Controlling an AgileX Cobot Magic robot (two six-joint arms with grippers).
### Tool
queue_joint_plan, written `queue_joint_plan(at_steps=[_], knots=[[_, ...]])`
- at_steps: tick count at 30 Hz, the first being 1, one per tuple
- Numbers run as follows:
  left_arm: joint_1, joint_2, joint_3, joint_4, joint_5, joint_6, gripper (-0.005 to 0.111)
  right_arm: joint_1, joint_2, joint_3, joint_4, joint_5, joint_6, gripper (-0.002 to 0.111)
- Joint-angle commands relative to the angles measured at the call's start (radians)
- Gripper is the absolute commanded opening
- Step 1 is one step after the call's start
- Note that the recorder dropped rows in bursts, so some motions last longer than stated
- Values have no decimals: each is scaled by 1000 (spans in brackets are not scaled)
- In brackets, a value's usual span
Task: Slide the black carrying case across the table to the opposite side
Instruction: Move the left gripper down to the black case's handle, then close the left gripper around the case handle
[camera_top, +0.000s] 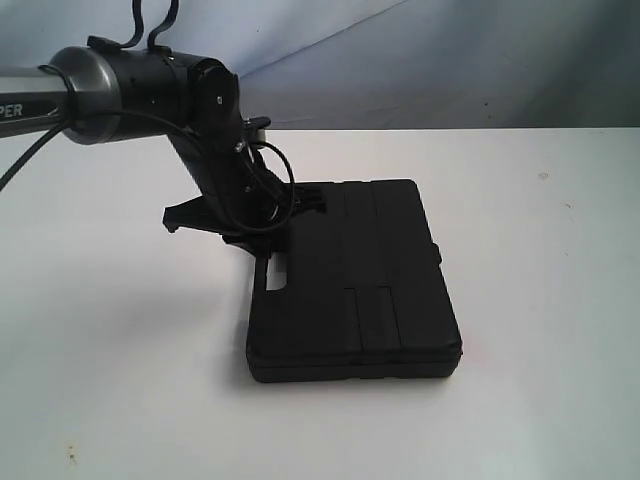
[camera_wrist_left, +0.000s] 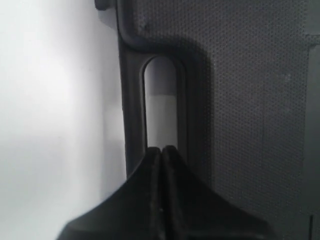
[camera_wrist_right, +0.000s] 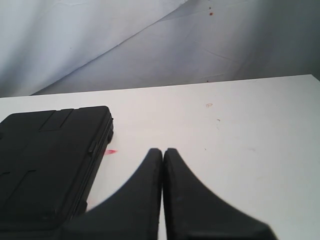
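The black carrying case (camera_top: 355, 285) lies flat on the white table (camera_top: 540, 300), its handle (camera_top: 272, 280) on the left side. My left gripper (camera_top: 266, 260) comes down onto that handle. In the left wrist view the left gripper (camera_wrist_left: 162, 150) is shut, its tips at the end of the handle slot (camera_wrist_left: 161, 105), beside the textured lid of the case (camera_wrist_left: 250, 100). The right gripper (camera_wrist_right: 163, 151) is shut and holds nothing; it hovers over bare table (camera_wrist_right: 240, 125) with the case (camera_wrist_right: 45, 155) off to one side. It does not show in the exterior view.
A grey cloth backdrop (camera_top: 450, 60) hangs behind the table's far edge (camera_top: 500, 128). A small red smear (camera_wrist_right: 110, 151) marks the table next to the case. Small specks (camera_wrist_right: 209, 105) dot the white surface.
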Motion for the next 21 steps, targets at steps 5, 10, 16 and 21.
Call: queue_joint_plan(at_steps=[5,10,16,21], knots=[[-5,-1,-12,36,-23,2,26,-4,-3,4,7,-2,1,0],[-5,-1,-12,41,-45,-10,41,-4,-3,4,7,-2,1,0],[-5,-1,-12,162,-33,-87,40,-4,-3,4,7,-2,1,0],[-5,29,-12,152,-28,-108,40,-4,-3,4,7,-2,1,0]])
